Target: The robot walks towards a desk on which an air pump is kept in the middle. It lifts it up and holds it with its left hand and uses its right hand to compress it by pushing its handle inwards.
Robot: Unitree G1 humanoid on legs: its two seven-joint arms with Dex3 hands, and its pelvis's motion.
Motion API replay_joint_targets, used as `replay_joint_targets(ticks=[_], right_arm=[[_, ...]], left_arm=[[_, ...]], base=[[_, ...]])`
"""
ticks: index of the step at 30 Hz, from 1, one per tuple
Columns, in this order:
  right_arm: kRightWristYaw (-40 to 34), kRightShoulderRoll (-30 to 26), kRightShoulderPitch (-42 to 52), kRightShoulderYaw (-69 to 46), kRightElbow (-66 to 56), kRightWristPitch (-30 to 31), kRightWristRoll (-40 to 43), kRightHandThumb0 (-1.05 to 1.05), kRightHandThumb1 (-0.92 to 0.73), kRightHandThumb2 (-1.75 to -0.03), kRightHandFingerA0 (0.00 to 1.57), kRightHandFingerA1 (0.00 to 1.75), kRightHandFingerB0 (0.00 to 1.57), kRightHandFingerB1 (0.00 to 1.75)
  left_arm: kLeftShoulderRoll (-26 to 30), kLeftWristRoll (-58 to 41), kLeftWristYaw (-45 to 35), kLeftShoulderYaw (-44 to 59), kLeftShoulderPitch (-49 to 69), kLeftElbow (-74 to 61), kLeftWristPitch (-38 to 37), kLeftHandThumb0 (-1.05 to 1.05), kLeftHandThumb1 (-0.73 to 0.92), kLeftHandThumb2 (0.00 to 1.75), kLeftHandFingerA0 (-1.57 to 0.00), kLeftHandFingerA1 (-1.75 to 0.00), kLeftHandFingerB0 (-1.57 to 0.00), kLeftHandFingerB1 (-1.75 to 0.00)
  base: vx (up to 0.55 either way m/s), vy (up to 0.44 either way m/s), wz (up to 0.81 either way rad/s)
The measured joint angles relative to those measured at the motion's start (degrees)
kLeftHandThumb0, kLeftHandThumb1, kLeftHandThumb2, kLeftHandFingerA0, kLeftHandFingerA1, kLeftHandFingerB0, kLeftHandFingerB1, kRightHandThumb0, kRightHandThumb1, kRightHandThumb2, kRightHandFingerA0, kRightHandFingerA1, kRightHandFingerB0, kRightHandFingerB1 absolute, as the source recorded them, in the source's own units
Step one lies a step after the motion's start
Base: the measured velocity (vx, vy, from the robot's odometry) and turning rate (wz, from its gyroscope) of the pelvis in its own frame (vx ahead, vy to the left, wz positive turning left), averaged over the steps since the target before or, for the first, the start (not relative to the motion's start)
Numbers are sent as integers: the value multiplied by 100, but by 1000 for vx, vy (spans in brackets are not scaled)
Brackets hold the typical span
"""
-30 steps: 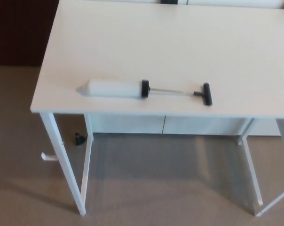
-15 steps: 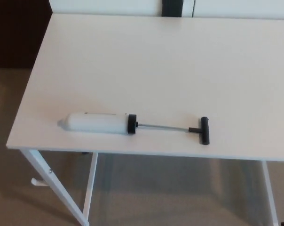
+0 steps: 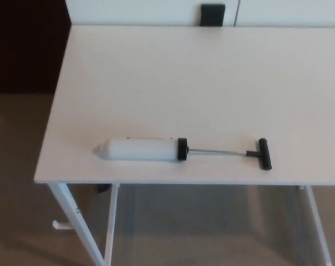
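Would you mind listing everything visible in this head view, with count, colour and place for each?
air pump: one, lying on its side near the desk's front edge, nozzle toward picture left
pump barrel: one, white with a black end cap, the left part of the pump
pump rod: one, thin grey metal, drawn out between cap and handle
pump handle: one, black T-shape, at the pump's right end
desk: one, white top on white legs, filling most of the view
black object: one, behind the desk's far edge; cannot tell what it is
floor: brownish, left of and beneath the desk
robot's hands: neither is in view
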Motion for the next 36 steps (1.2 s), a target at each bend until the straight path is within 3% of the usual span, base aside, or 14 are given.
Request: replay_joint_targets(ticks=[12, 13, 26, 27, 31, 32, 33, 36], right_arm=[[69, -4, -92, 8, 40, 45, -4, -72, -82, -64, 23, 35, 16, 29], [75, -4, -95, 8, 40, 47, -3, -71, -82, -64, 22, 35, 15, 29], [96, -4, -72, 18, 38, 84, -8, -71, -83, -64, 21, 35, 15, 29], [96, -4, -71, 20, 37, 86, -9, -72, -82, -64, 23, 35, 15, 29], [96, -3, -74, 25, 37, 87, -10, -72, -82, -64, 23, 35, 15, 29], [96, -3, -74, 25, 37, 88, -10, -71, -82, -64, 22, 35, 16, 30], [96, -3, -74, 24, 37, 88, -11, -69, -82, -64, 22, 35, 16, 29], [96, -3, -73, 24, 38, 88, -10, -69, -82, -64, 22, 35, 16, 29]], left_arm=[[-80, -79, -46, 66, -281, 473, -113, -68, 85, 66, -33, -34, -32, -34], [-84, -84, -52, 77, -313, 542, -145, -62, 89, 66, -20, -32, -20, -31], [-115, -150, -187, 194, -134, 397, -246, -63, 78, 63, -28, -34, -23, -32], [-171, -237, -217, 294, -139, 376, -234, -61, 76, 63, -18, -32, -16, -31], [-275, -464, -298, 564, -126, 189, -190, -61, 76, 63, -18, -32, -16, -31], [-286, -547, -320, 679, -99, 48, -171, -62, 72, 62, -18, -30, -20, -31], [-289, -649, -345, 802, -69, -107, -142, -31, 38, 95, -8, -50, -8, -49], [-289, -763, -358, 964, -2, -384, -107, -31, 38, 95, -8, -50, -8, -49]], base=[[11, -32, 8], [87, -39, 0], [6, -3, 0], [0, 0, 0], [0, 0, 0], [0, 0, 0], [0, 0, 0], [0, 0, 0]])
